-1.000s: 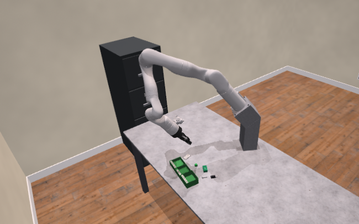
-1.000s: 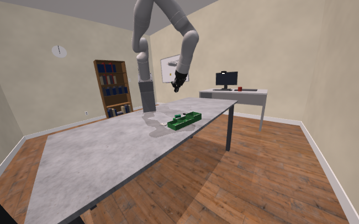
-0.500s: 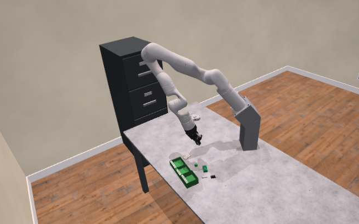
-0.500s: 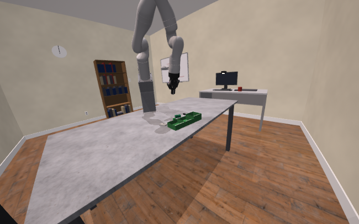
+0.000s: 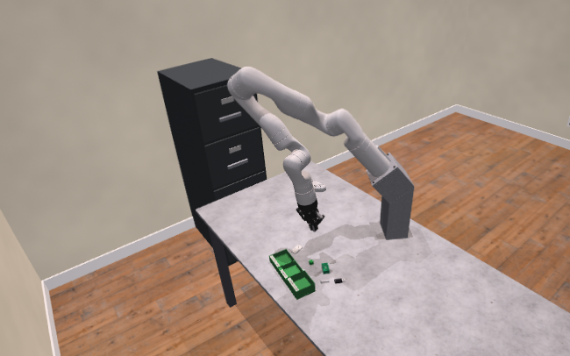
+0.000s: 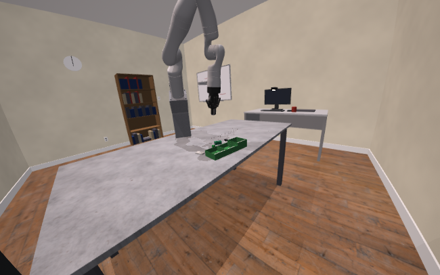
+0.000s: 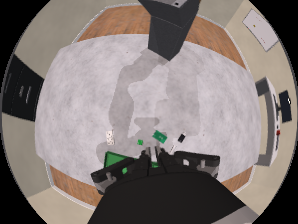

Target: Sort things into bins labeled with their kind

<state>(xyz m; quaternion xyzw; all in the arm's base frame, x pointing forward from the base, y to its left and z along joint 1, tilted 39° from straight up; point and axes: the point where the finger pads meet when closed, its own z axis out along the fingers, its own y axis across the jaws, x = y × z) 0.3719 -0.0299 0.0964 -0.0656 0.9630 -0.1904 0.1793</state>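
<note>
Three green bins [image 5: 291, 274] sit joined in one row at your top view's lower centre, long axis running upper left to lower right. Your top view shows a black piece [image 5: 339, 280] right of them. Your gripper [image 5: 313, 224] hangs above, fingers together, holding nothing.
</note>
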